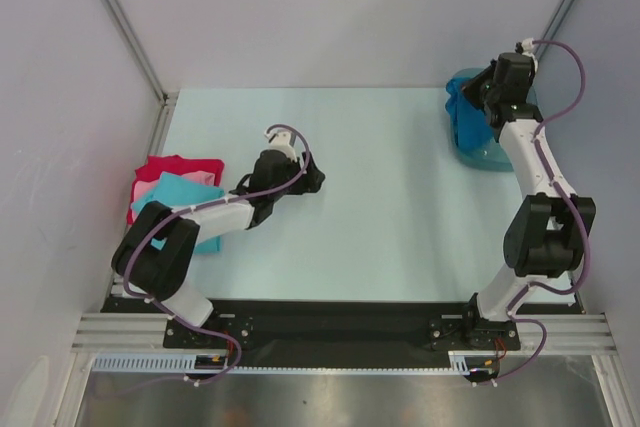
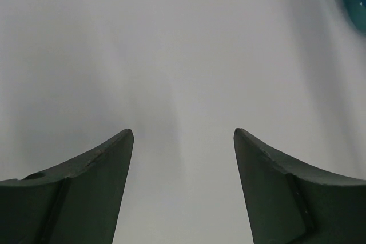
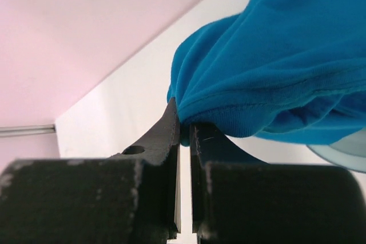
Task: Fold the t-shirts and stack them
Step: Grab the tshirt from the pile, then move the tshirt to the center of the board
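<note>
Right gripper (image 3: 184, 123) pinched tight on hem of blue t-shirt (image 3: 274, 55). Shirt bunched at teal tray (image 1: 492, 159), at 2 o'clock on table (image 1: 380, 237).
Left gripper (image 2: 183, 135) wide open, nothing between fingers, above bare table near centre.
Stack at 9 o'clock edge: turquoise t-shirt (image 1: 185, 193) on top, pink t-shirt (image 1: 148, 190) under it, red t-shirt (image 1: 165, 164) lowest.

Stacked t-shirts (image 1: 178, 190) at the table's (image 1: 380, 182) left edge, another t-shirt (image 1: 459, 112) at the tray (image 1: 481, 158) (far right)
</note>
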Available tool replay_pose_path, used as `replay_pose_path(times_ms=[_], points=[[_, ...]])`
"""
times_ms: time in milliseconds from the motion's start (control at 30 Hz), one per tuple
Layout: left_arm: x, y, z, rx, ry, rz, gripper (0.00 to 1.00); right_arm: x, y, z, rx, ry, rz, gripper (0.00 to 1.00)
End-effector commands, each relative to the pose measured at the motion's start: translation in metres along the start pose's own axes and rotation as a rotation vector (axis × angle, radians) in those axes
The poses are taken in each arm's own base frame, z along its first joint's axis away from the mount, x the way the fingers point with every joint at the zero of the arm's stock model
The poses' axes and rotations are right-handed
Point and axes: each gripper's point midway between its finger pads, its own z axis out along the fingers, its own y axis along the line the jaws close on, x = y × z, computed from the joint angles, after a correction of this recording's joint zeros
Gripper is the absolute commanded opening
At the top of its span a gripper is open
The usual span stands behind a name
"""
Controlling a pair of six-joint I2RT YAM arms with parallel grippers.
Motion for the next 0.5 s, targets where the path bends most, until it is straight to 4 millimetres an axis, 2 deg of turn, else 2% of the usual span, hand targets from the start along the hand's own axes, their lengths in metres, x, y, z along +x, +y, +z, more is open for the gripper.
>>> replay_pose_path(times_ms=[0,67,100,167,200,233,333,400,467], points=[[0.007,-0.017,-0.009,0.097,-0.016,-0.04,0.77,-0.062,0.081,-0.053,-0.215,-0.15,0.0,0.0],[0.013,-0.019,-0.012,0.11,-0.014,-0.042,0.77,-0.061,0.1,-0.064,-0.266,-0.136,-0.01,0.0],[0.019,-0.02,-0.013,0.111,-0.003,-0.039,0.77,-0.055,0.121,-0.077,-0.319,-0.124,-0.027,0.0],[0.027,-0.023,-0.014,0.12,0.014,-0.032,0.77,-0.054,0.151,-0.104,-0.389,-0.139,-0.06,0.0],[0.029,-0.025,-0.014,0.123,0.016,-0.03,0.77,-0.049,0.156,-0.106,-0.398,-0.132,-0.069,0.0],[0.031,-0.026,-0.014,0.12,0.017,-0.023,0.77,-0.055,0.165,-0.122,-0.426,-0.153,-0.076,0.0],[0.038,-0.034,-0.016,0.136,0.03,-0.013,0.77,-0.055,0.189,-0.155,-0.508,-0.145,-0.085,0.0],[0.041,-0.039,-0.016,0.141,0.034,-0.007,0.77,-0.05,0.203,-0.175,-0.573,-0.117,-0.091,0.0],[0.042,-0.041,-0.016,0.143,0.036,-0.009,0.76,-0.036,0.205,-0.196,-0.598,-0.083,-0.102,0.0]])
